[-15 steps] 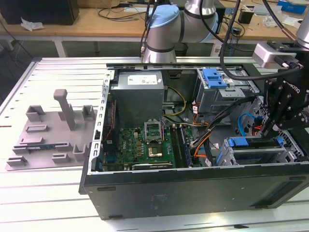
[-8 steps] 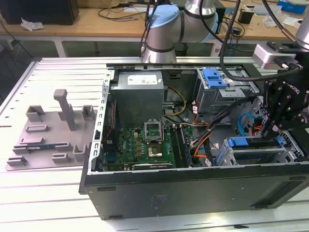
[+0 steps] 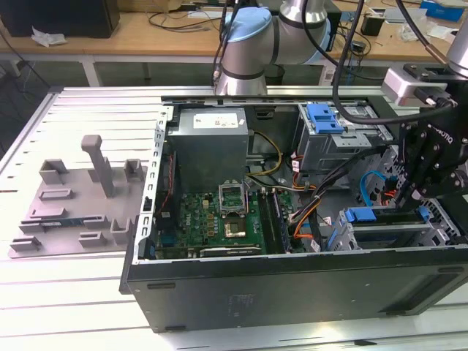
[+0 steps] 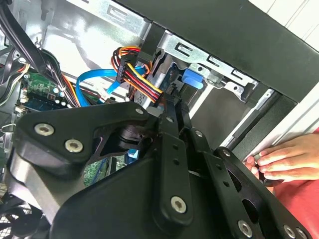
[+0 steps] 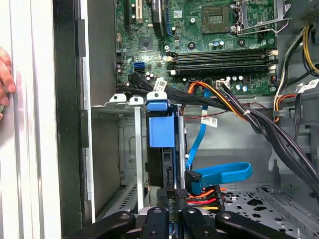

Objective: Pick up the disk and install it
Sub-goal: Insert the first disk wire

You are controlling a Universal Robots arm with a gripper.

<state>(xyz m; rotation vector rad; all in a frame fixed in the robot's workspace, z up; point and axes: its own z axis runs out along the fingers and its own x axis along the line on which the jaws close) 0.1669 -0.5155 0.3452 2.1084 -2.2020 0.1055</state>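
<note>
The disk (image 5: 162,130) stands on edge in a slot of the lower metal drive cage (image 5: 127,149), its blue bracket on top and its dark edge running back toward me. In the exterior view its blue bracket (image 3: 361,215) shows in the cage at the case's right end. My black gripper (image 5: 174,196) is shut, with its tips at the disk's near end, beside the red-yellow power plug (image 5: 202,195). In the second wrist view the gripper (image 4: 174,102) reaches toward the blue tab (image 4: 193,78). From outside, the gripper (image 3: 401,196) hangs near the case's upper rim.
A person's hand (image 4: 289,159) is beyond the case's outer edge, also seen as fingers (image 5: 4,74). Black cable bundles (image 5: 259,124) and a blue data cable (image 5: 224,174) cross beside the cage. A blue tray (image 3: 325,117) sits atop the upper cage. The motherboard (image 3: 219,216) lies toward the exterior view's left.
</note>
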